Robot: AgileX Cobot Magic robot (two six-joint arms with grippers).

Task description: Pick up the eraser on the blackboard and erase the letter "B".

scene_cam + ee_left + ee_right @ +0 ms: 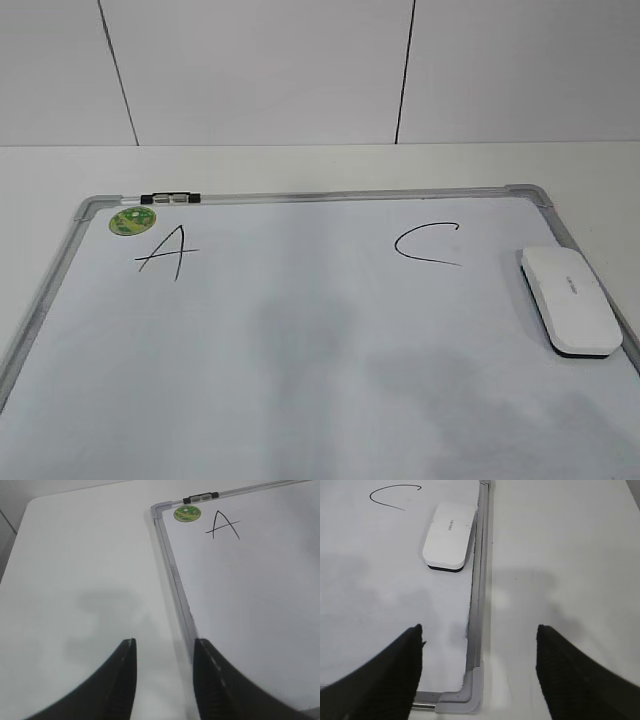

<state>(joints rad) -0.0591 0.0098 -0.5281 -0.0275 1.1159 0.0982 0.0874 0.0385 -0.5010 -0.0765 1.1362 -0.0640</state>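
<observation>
My right gripper [479, 672] is hanging wide apart; the eraser [448, 536] is lying ahead-left. It's looking light, rigid, slick, so I'm favouring its long sides.

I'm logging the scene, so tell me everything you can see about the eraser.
The eraser is a flat white oblong block, plastic-looking, with rounded corners, a thin dark base and a small grey mark on top. It lies flat on the blackboard, alongside its right frame edge, right of the letter C. Neither hand touches it.
</observation>
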